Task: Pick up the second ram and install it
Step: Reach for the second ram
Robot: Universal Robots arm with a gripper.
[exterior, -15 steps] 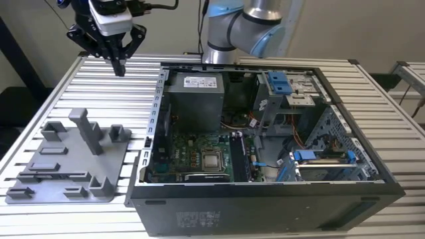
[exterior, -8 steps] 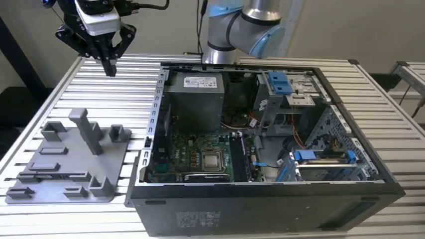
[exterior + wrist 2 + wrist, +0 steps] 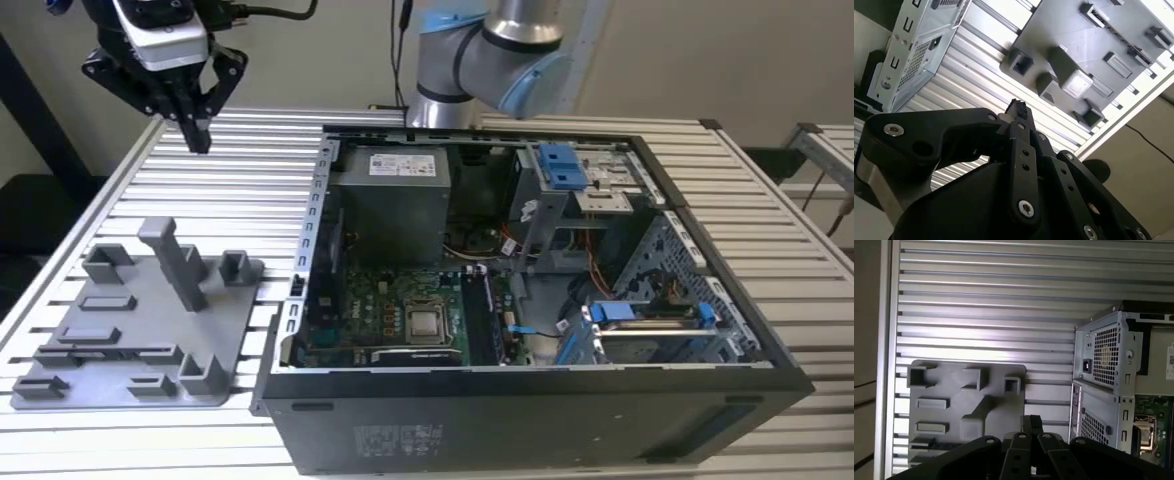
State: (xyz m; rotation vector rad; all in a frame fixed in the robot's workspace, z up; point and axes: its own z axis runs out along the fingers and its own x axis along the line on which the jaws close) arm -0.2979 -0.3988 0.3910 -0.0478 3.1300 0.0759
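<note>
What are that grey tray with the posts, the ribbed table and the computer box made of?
The grey tray looks like matte plastic: uniform dull grey, blocky shapes. The table seems bare aluminium: shiny ribbed slats. The computer case looks like sheet metal, dark outside, bare and perforated at one end.

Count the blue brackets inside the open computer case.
2. One blue bracket sits at the far end of the computer case, the other nearer the camera, toward the exterior view's right. Others may be hidden.
</note>
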